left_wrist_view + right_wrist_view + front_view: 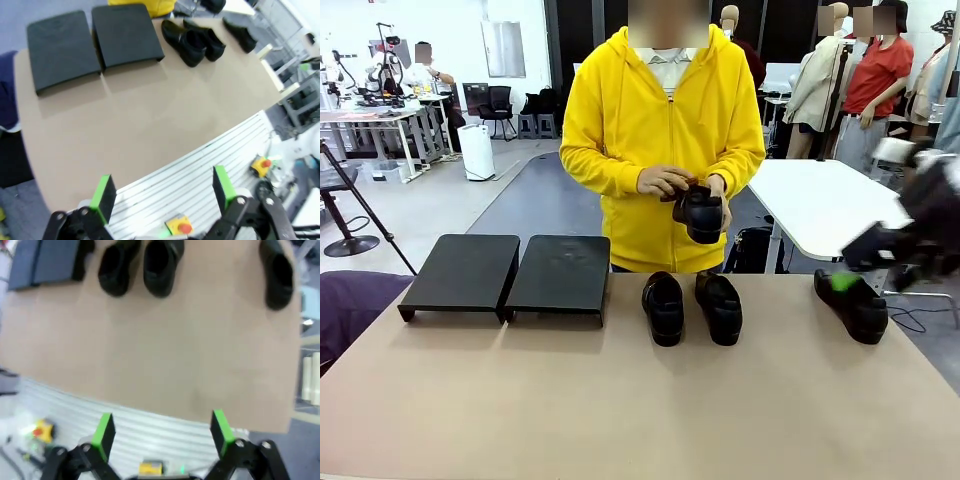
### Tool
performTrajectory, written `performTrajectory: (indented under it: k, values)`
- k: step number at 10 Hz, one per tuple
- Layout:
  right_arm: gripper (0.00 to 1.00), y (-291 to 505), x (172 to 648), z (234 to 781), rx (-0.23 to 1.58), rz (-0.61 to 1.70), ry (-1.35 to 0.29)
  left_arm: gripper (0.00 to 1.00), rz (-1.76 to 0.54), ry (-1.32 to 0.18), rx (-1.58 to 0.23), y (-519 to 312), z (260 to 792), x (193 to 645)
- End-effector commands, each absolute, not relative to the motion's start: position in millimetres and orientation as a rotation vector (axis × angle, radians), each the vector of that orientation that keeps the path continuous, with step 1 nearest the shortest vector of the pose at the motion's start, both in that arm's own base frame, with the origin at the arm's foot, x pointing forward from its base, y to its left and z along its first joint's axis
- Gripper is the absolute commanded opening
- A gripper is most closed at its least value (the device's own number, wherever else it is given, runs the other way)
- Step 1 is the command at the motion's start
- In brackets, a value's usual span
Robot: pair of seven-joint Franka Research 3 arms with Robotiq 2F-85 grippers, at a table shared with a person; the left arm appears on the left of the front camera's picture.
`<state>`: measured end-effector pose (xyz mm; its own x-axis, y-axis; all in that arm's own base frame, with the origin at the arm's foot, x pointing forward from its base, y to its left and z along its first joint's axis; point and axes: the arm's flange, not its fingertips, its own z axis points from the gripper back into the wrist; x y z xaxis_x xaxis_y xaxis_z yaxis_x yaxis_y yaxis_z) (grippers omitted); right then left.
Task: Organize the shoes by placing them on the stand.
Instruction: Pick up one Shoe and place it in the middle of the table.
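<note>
Four glossy black leather slip-on shoes (663,307): three on the tan table (620,400), one grasped in the person's hands (665,181). Two black sloped stands (463,272) alongside. Spread, empty: left gripper (162,192), right gripper (162,425).

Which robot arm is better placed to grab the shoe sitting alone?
Probably the right. The lone shoe lies at the right end of the table, the side where the right arm comes in, with the right tool open. The left tool, open, hangs by the near edge, farther away.
</note>
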<state>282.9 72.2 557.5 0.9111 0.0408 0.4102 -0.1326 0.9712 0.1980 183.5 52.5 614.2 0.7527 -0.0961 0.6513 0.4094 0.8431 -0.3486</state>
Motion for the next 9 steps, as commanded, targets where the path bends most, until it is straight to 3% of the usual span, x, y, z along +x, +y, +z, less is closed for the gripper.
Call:
performTrajectory:
  k: [1, 4, 9]
  values:
    - [1.00, 112, 331, 551, 0.146, -0.005, -0.463, 1.00, -0.303, -0.670, -0.516, 54, 615, 182]
    - [1.00, 109, 332, 556, 0.175, 0.014, -0.500, 1.00, -0.303, -0.670, -0.516, 54, 615, 182]
    - [1.00, 65, 269, 578, 0.284, 0.028, -0.433, 1.00, -0.303, -0.670, -0.516, 54, 615, 182]
